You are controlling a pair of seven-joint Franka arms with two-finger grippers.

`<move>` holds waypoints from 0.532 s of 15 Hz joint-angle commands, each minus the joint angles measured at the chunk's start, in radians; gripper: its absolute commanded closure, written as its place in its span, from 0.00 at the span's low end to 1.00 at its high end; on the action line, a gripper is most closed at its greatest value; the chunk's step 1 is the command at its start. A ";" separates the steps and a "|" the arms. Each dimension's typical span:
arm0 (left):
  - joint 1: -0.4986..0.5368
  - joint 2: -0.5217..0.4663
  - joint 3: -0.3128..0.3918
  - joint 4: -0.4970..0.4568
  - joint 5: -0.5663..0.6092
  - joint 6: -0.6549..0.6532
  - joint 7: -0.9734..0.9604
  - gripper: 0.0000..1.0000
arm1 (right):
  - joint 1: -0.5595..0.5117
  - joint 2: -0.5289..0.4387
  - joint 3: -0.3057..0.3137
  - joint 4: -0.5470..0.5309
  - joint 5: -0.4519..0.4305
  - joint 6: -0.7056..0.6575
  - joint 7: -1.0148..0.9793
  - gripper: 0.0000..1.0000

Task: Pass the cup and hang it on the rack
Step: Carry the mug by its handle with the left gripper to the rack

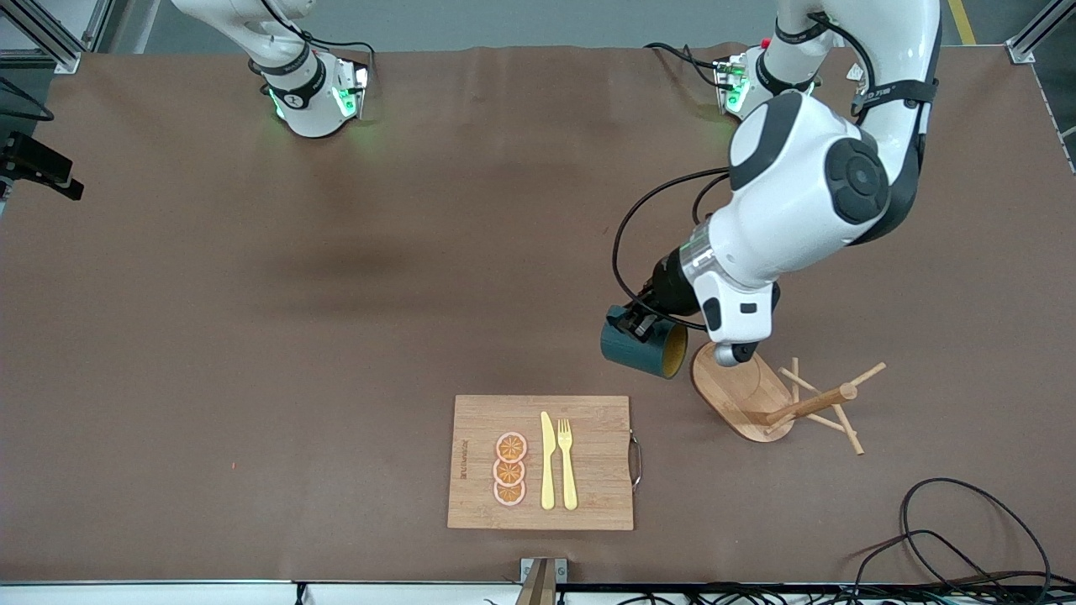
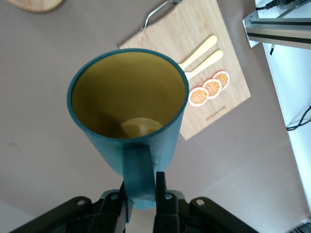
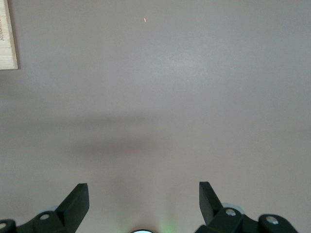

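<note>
A: Left gripper [image 1: 640, 323], status?

B: Pinched tight on the handle of the cup [image 1: 643, 350]. In the left wrist view the two black fingers [image 2: 161, 187] clamp the flat teal handle strap from either side. The cup hangs in the air, tipped on its side, over bare table just beside the rack's base, on the side toward the right arm's end.

A: Cup material and shape?

B: Smooth glazed cylinder, dark teal outside, matte mustard-yellow inside, with a round flat bottom visible down the bore. The rim is thin and even.

A: Rack [image 1: 777, 399]?

B: Light wood. Flat oval base with visible grain, a round central post and thin dowel pegs crossing it at angles. It stands on the table toward the left arm's end; the left arm's wrist covers part of the base in the front view.

A: Right gripper [image 3: 144, 201]?

B: Fingers spread wide, nothing between them. It is seen in its own wrist view and at the far left edge of the front view, held high over plain table. That arm waits.

A: Anything else on the surface?

B: A brown matte table cover [image 1: 252, 336], slightly creased. A rectangular bamboo cutting board [image 1: 542, 462] with a metal handle lies nearer the front camera than the cup. On it lie three orange slices [image 1: 509, 470] in a row, a pale yellow knife [image 1: 547, 460] and a fork [image 1: 567, 462] side by side
</note>
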 commanded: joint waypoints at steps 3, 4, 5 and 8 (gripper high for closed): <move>0.116 -0.016 -0.006 -0.014 -0.178 -0.097 0.038 1.00 | -0.017 -0.021 0.011 -0.014 0.000 -0.005 -0.013 0.00; 0.148 -0.016 -0.007 -0.014 -0.199 -0.114 0.047 1.00 | -0.017 -0.021 0.011 -0.014 0.002 -0.004 -0.013 0.00; 0.182 -0.013 -0.007 -0.014 -0.238 -0.141 0.065 1.00 | -0.017 -0.021 0.011 -0.015 0.002 -0.004 -0.013 0.00; 0.274 -0.007 -0.006 -0.016 -0.350 -0.206 0.107 1.00 | -0.017 -0.021 0.011 -0.017 0.002 -0.004 -0.013 0.00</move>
